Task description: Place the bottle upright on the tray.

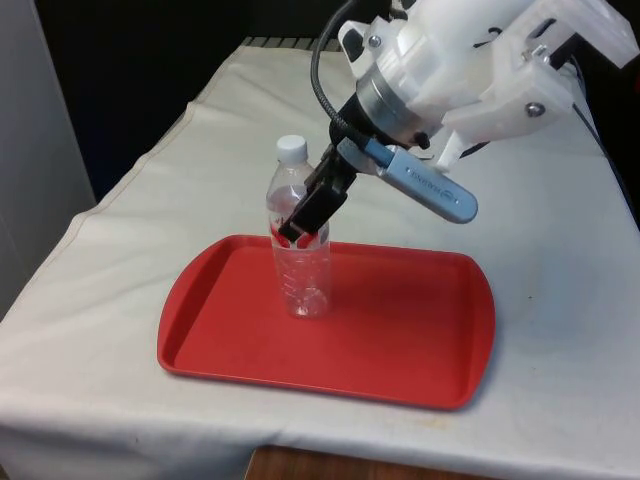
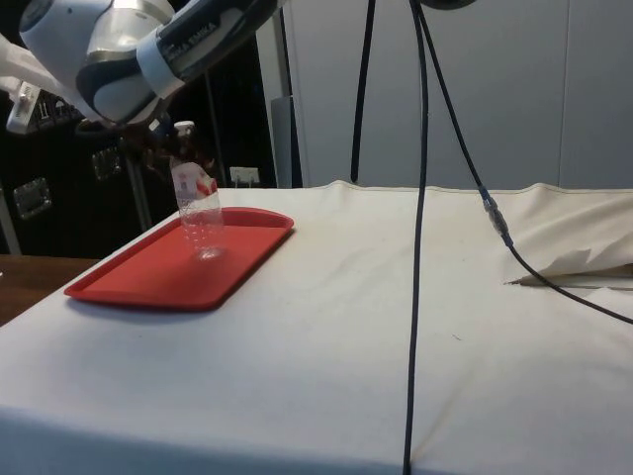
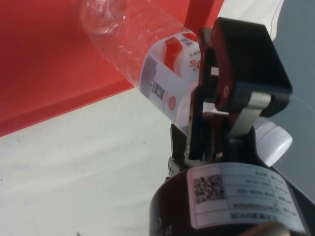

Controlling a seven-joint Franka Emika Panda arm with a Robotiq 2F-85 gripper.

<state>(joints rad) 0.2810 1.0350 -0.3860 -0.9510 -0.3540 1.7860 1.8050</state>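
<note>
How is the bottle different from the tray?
The bottle is see-through with a white cap; the tray is solid red. The bottle stands tall and thin; the tray lies flat and wide. The claw is open beside the bottle, not the tray. Both look like plastic.

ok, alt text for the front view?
The robot's open hand is beside a clear plastic bottle with a white cap and a labelled middle, standing upright on a red tray. The tray lies on a white tablecloth.
</note>
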